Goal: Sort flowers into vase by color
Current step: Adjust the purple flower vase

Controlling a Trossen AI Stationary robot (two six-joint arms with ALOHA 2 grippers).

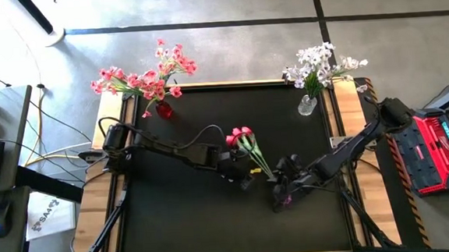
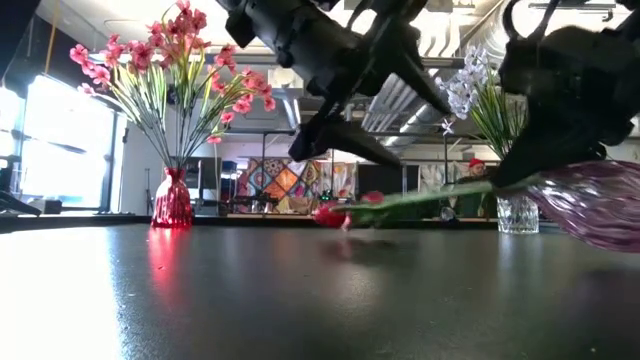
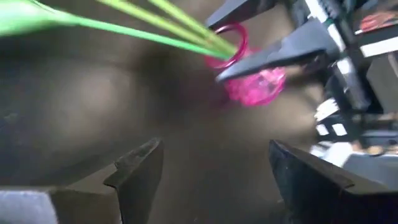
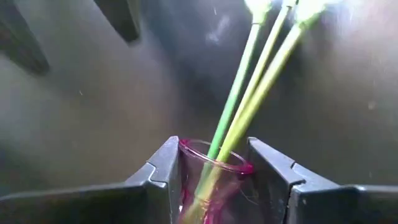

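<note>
Three red tulips point(image 1: 240, 133) lie near the middle of the black mat. Their green stems point(image 4: 239, 112) run into the mouth of a small pink glass vase point(image 1: 283, 197). The vase is tilted far over, and my right gripper point(image 4: 214, 143) is shut on it. In the low view the tulip heads point(image 2: 330, 214) sit at table level, and the vase point(image 2: 600, 205) is at the right. My left gripper point(image 3: 214, 146) hovers open just left of the vase, beside the stems point(image 1: 259, 161), with nothing between its fingers. My right gripper pinches the pink vase's neck, just below the rim point(image 4: 186, 163), between its two fingers, one on each side. The fingers slant down from the table's right side. The vase lies tilted with its mouth toward the tulip heads. Whether its body rests on the mat I cannot tell.
A red vase point(image 1: 163, 109) of pink blossoms stands at the mat's far left corner. A clear vase point(image 1: 307, 104) of white blossoms stands at the far right. Off the table there is a red case point(image 1: 437, 152) to the right and a keyboard and mouse to the left.
</note>
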